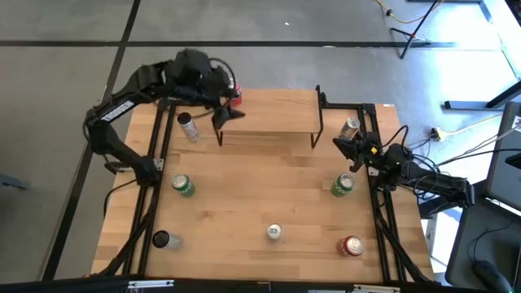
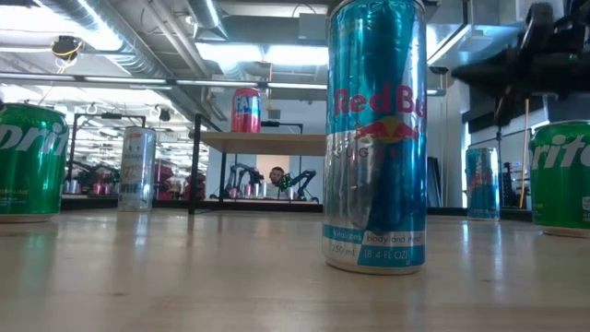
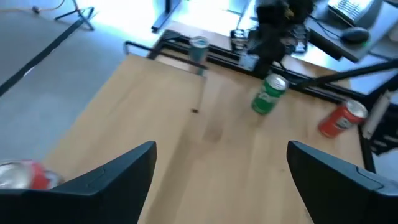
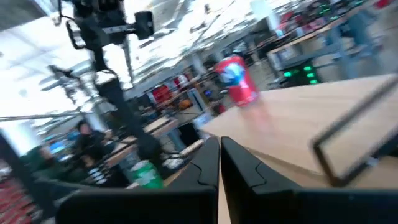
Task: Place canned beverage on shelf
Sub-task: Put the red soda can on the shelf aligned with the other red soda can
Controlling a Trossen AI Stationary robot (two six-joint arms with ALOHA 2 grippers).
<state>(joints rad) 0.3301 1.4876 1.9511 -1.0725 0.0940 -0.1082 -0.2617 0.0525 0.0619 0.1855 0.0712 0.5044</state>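
A red canned beverage [image 1: 236,95] is seen standing on the shelf [image 1: 273,111], at its far left corner, close to the left edge of the wooden top. The rest of the shelf top to the right of it is left bare. The left gripper [image 1: 221,112] is held high above the shelf's left end, beside the can, with its fingers [image 3: 112,180] spread wide and nothing gripped between them. The right gripper [image 1: 343,150] is kept raised beside the shelf's right legs, near a can [image 1: 351,127] at the table's right rail; its fingers [image 4: 199,171] are pressed together, empty. A green can [image 1: 343,185] stands just near of it. Open table [image 1: 269,187] is left between the shelf's near edge and a blue-and-silver can [image 2: 376,138] at the near side.
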